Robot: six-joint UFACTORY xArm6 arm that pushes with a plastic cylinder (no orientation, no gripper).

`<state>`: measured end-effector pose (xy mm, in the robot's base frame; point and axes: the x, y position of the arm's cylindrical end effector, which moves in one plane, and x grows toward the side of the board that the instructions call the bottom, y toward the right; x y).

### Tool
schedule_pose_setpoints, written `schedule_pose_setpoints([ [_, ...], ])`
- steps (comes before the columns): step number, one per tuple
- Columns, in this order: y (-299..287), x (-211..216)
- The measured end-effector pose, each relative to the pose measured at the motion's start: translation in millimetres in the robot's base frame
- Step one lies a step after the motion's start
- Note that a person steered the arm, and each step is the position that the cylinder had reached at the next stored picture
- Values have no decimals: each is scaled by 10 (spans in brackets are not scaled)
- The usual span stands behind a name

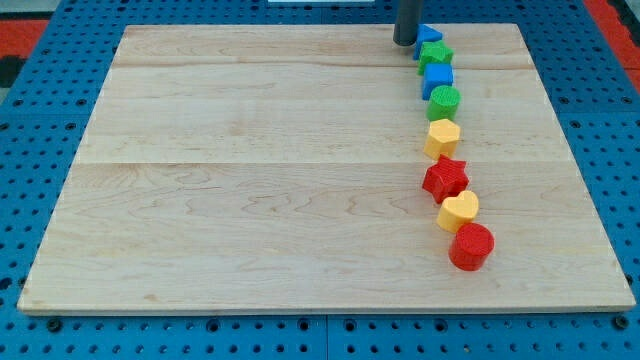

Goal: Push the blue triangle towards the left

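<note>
The blue triangle [429, 35] lies at the view's top, at the head of a column of blocks on the wooden board [250, 170]. My tip [405, 42] stands just left of the blue triangle, touching or nearly touching it. Below the triangle come a green star [436, 54], a blue cube [437, 79], a green cylinder [444, 102], a yellow hexagon [442, 137], a red star [445, 179], a yellow heart [458, 211] and a red cylinder [471, 246].
The blocks form a slightly curved line down the board's right half. The board lies on a blue perforated table [610, 120] with a red area at the top corners.
</note>
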<state>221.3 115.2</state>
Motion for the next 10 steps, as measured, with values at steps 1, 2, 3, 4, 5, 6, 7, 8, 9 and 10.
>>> schedule_pose_setpoints([
  [1, -341, -33],
  [2, -630, -292],
  [3, -211, -299],
  [4, 76, -281],
  [5, 638, -302],
  [6, 1418, -301],
  [7, 1413, -162],
  [8, 1097, -70],
  [9, 768, -69],
  [10, 375, -13],
])
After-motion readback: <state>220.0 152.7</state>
